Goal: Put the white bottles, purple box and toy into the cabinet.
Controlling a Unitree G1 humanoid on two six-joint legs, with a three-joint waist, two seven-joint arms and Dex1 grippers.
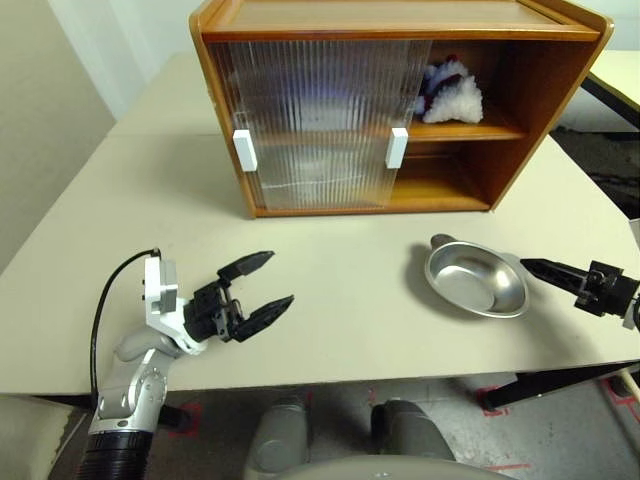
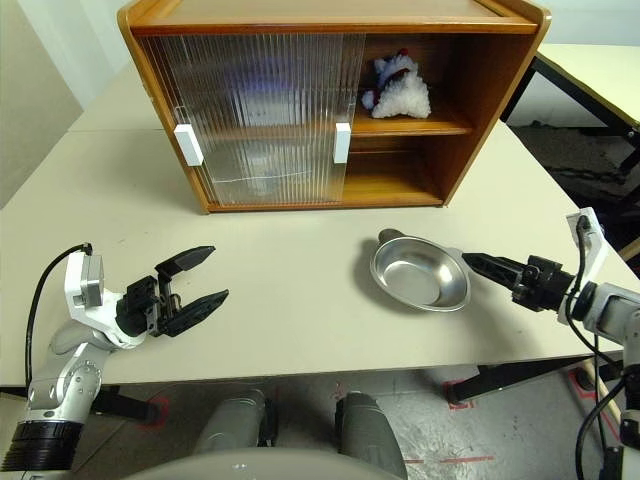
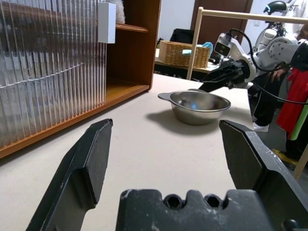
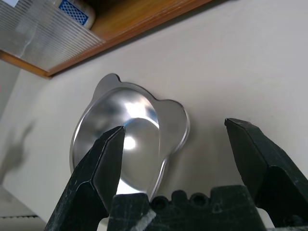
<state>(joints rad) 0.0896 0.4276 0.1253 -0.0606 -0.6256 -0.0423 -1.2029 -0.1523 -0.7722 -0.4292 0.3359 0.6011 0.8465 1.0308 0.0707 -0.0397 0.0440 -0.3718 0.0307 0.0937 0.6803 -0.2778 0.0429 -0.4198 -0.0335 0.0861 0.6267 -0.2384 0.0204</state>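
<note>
Left eye view, nearest first: the left end effector (image 1: 257,286) hangs low over the bench (image 1: 330,330) at the near left, fingers spread wide, holding nothing. Across at the near right, the right end effector (image 2: 478,263) is equally wide open and empty, its tips just beside the rim of a steel dish (image 2: 420,273).

Farther back stands the cabinet (image 1: 540,90), its ribbed doors (image 1: 315,120) slid to the left so the right bay is open. The toy (image 1: 450,95) already lies on the upper shelf there, slumped against the back. Behind the ribbed glass, pale blurred shapes show; the right wrist view catches a blue-printed label (image 4: 74,9) on the lower shelf beside the door edge, likely one bottle. The purple box I cannot make out behind the glass.

By my reckoning the dish is still out on the bench and work remains. Were the toy to be moved, it is light and soft and would squash under a pinch; best taken across its body. The bottles would be stiff and smooth, best held around the lid or waist.
</note>
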